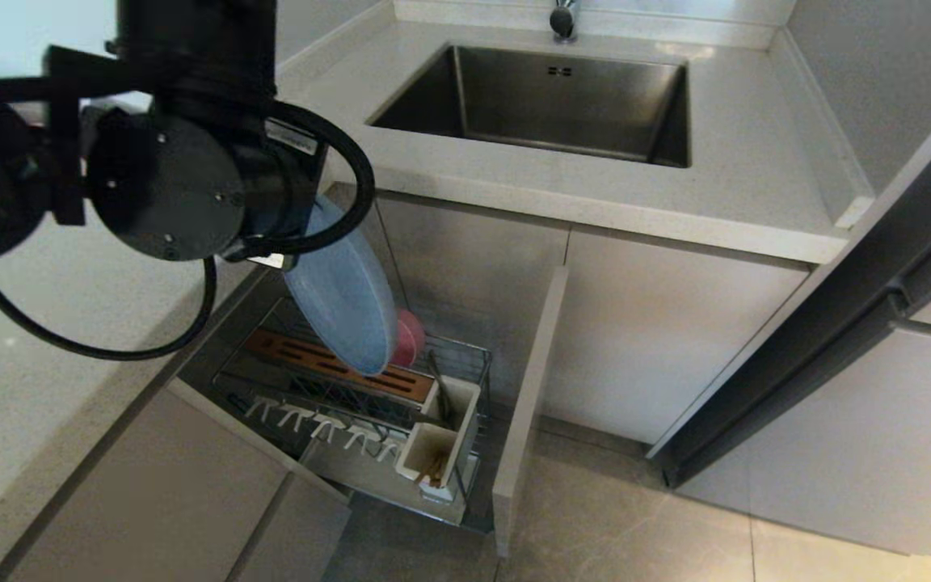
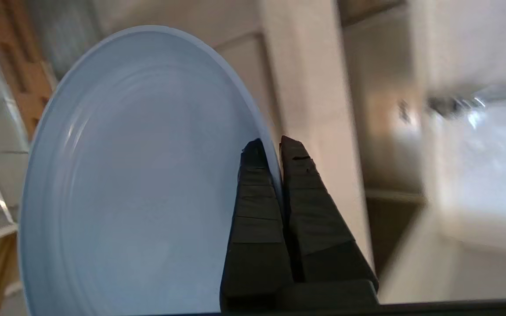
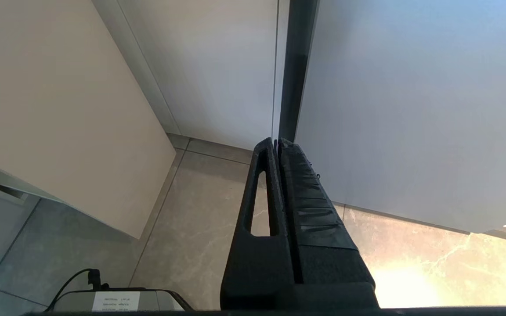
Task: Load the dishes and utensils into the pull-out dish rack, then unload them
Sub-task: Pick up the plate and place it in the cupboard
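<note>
Countertop (image 1: 449, 194) pale, speckled; floor (image 1: 619, 517) grey tile.

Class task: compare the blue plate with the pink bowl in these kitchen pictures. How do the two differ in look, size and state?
The blue plate is pale blue; the pink bowl is pink. The plate looks much wider than the bowl, which is mostly hidden behind it. The plate hangs tilted on edge, its rim pinched by the left gripper, above the pull-out dish rack; no gripper holds the bowl. Both are round.
</note>
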